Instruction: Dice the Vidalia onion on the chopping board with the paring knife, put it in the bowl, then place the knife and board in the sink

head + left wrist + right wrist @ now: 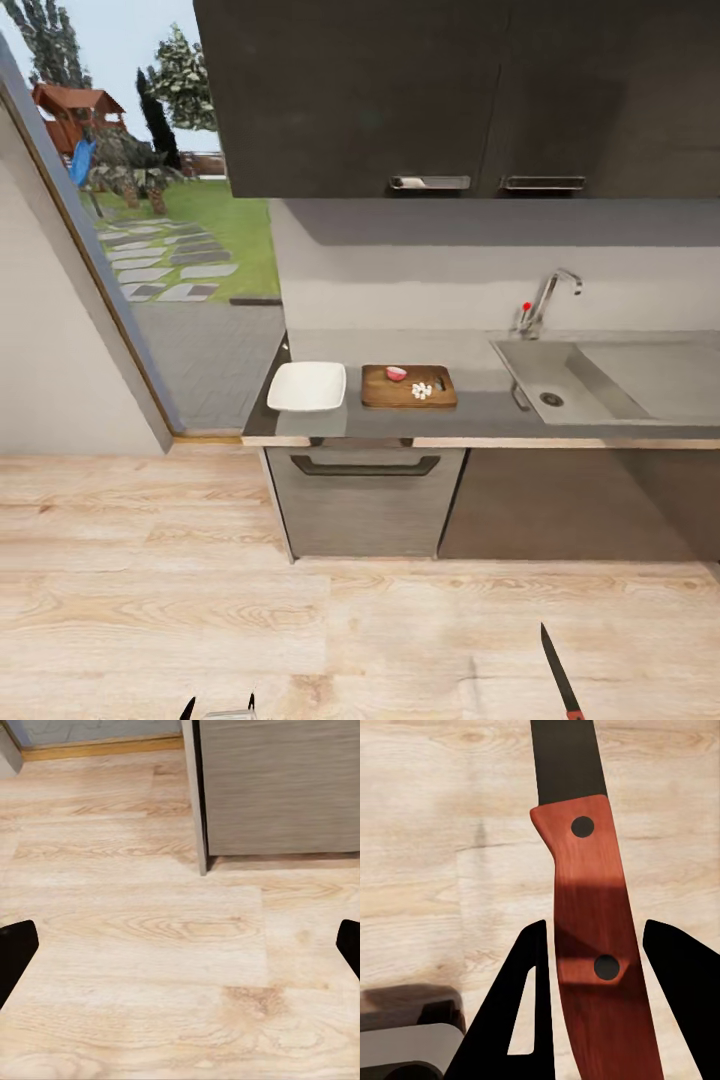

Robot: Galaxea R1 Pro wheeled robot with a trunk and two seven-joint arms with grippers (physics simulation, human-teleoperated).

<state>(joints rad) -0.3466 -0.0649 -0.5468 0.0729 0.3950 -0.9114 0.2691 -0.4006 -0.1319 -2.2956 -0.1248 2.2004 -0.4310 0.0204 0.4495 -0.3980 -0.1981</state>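
Knife (585,915) is sitting stiff and slim between our right end effector (592,975) fingers, closed on its smooth wooden handle, while diced onion (422,390) is waiting far ahead on the desk (480,415).

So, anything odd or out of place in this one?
Nothing spilled or damaged. The onion pieces and a pink chunk sit on the board, the bowl beside it is empty, and the right tool holds the knife.
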